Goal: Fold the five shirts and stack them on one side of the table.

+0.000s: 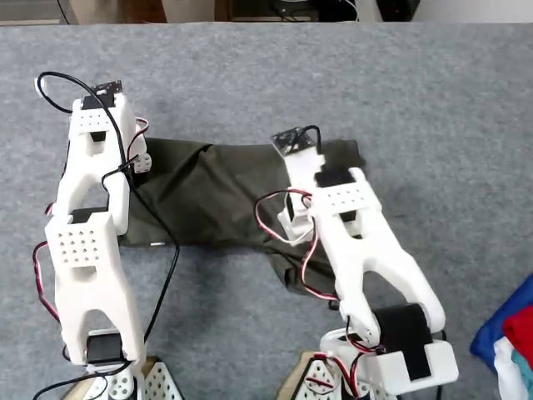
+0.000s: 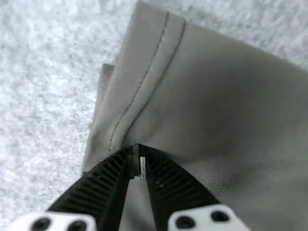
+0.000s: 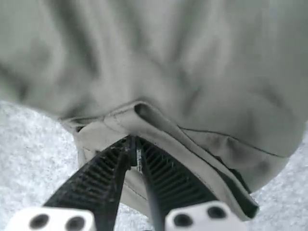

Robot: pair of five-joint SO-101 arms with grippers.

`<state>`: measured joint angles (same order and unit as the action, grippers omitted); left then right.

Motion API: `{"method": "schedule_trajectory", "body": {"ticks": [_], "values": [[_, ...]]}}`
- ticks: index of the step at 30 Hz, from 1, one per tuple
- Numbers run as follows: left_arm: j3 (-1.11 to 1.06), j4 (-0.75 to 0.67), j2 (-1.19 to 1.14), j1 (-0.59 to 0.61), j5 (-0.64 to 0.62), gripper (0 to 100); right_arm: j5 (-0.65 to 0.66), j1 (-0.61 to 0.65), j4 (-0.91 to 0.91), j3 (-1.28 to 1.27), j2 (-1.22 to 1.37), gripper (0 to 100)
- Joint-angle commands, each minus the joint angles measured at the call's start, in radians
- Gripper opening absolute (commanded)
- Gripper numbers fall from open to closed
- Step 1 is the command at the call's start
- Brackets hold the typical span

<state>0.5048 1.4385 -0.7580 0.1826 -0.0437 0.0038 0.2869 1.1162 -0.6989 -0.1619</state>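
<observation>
Stretching arm to arm across the table (image 1: pixel 416 100), the olive shirt (image 1: pixel 216 196) has its hemmed end pinched in the left gripper (image 2: pixel 137 163) and its other end (a bunched fold) nipped in the right gripper (image 3: pixel 134 154)

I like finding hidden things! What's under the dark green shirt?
Grey table shows all around the shirt, and its own folded-under layer peeks out at one edge. Anything else beneath is covered by cloth and can't be seen.
</observation>
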Motion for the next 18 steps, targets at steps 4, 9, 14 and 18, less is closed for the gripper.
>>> {"method": "schedule_trajectory", "body": {"ticks": [4,9,14,18], "values": [[0.026,-0.043,-0.002,-0.011,0.008,2,-0.008,0.015,-0.049,0.143,0.013,0.5],[0.026,-0.043,-0.002,-0.011,0.008,2,-0.008,0.016,-0.14,0.229,0.11,0.5],[0.026,-0.043,-0.004,-0.011,0.008,2,-0.008,0.021,-0.137,0.257,0.257,0.5],[0.026,-0.043,-0.004,-0.011,0.008,2,-0.008,0.042,-0.055,0.262,0.266,0.5]]}}
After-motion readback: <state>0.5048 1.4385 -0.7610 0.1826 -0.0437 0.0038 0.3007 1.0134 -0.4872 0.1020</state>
